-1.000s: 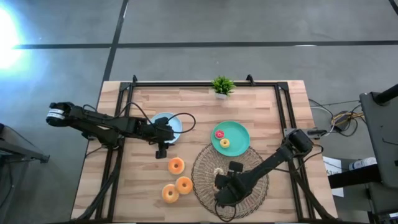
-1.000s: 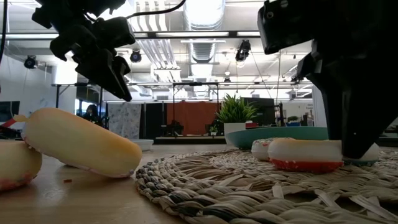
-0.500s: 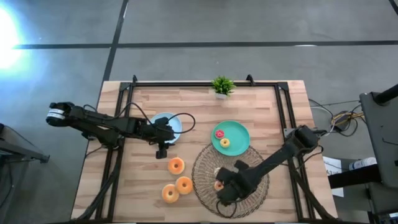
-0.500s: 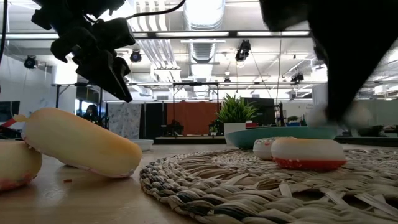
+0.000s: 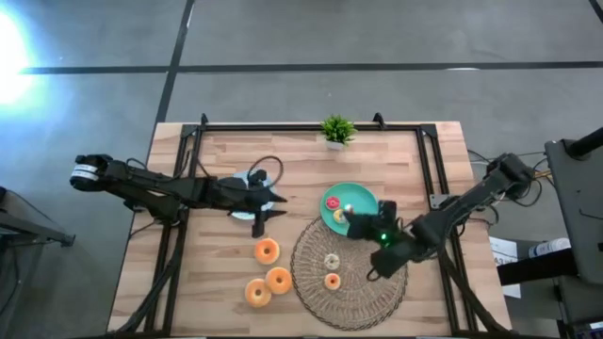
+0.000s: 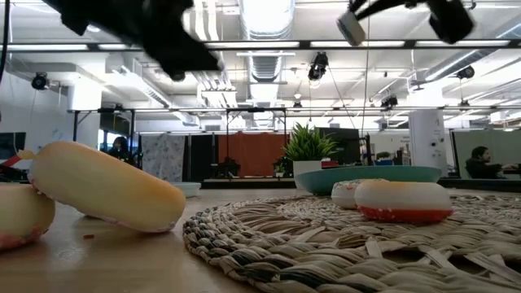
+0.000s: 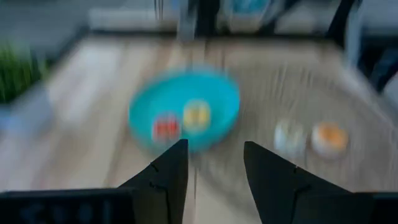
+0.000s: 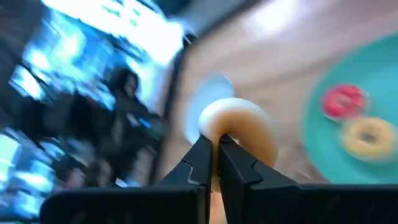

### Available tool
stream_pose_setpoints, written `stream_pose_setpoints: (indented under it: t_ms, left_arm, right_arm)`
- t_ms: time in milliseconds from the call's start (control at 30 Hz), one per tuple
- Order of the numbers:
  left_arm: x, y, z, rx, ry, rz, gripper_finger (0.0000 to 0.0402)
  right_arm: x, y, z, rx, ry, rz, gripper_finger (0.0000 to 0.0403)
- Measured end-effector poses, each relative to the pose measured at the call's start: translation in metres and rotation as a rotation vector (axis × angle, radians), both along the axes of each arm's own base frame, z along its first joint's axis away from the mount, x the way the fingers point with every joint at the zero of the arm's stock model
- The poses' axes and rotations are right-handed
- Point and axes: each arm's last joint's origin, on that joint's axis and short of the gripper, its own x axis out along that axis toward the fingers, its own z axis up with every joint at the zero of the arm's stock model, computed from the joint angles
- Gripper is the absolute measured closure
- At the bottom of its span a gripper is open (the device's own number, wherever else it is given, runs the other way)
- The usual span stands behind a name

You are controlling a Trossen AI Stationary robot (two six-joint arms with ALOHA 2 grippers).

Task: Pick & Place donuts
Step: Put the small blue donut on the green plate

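Observation:
Three larger orange donuts (image 5: 267,250) lie on the bare wood near the left of the woven mat (image 5: 363,301). Two small donuts, one white (image 5: 331,260) and one orange (image 5: 332,280), rest on the mat. A pink donut (image 5: 332,201) and a yellow donut (image 8: 368,137) lie on the green plate (image 5: 363,196). My right gripper (image 5: 350,217) hovers over that plate, shut on a small pale donut (image 8: 239,127). My left gripper (image 5: 273,200) is open above the blue plate (image 5: 252,177), pointing toward the green plate. My right gripper pinches the small pale donut by a section of its ring (image 8: 214,130) between the two fingers. The donut is lifted clear, above the green plate's middle. Whether one finger passes through the hole I cannot tell.
A small potted plant (image 5: 335,131) stands at the table's far edge. A black frame (image 5: 188,141) runs along the table's far and side edges. The blue plate is mostly hidden under the left gripper. Bare wood lies between the plant and the plates.
My right gripper has risen off the mat with the small pale donut and carried it toward the table's far edge, over the green plate. My left gripper has tilted up from pointing more steeply down, shifting slightly right over the blue plate.

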Motion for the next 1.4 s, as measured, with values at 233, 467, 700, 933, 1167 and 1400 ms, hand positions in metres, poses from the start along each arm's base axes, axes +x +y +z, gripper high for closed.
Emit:
stream_pose_setpoints:
  t_ms: [233, 467, 700, 933, 1167, 1400]
  left_arm:
    - [0.016, -0.007, 0.015, 0.038, -0.257, -0.023, 0.027]
    - [0.035, -0.009, 0.014, -0.073, -0.253, 0.033, 0.0267]
    - [0.062, -0.011, 0.024, 0.153, -0.257, 0.042, 0.0246]
    - [0.092, -0.012, 0.022, 0.232, -0.227, 0.115, 0.0245]
    - [0.095, -0.011, 0.032, 0.219, -0.261, 0.173, 0.0245]
    - [0.096, -0.013, 0.032, 0.146, -0.265, 0.128, 0.0245]
  right_arm:
    - [0.018, -0.022, 0.011, -0.062, -0.254, -0.077, 0.0391]
    - [0.033, -0.03, 0.017, -0.129, -0.274, -0.061, 0.0391]
    - [0.04, -0.028, 0.007, -0.073, -0.303, -0.08, 0.039]
    - [0.045, -0.026, 0.008, -0.073, -0.312, -0.101, 0.039]
    - [0.045, -0.026, 0.012, -0.099, -0.306, -0.121, 0.039]
    - [0.046, -0.028, 0.01, -0.119, -0.293, -0.146, 0.039]
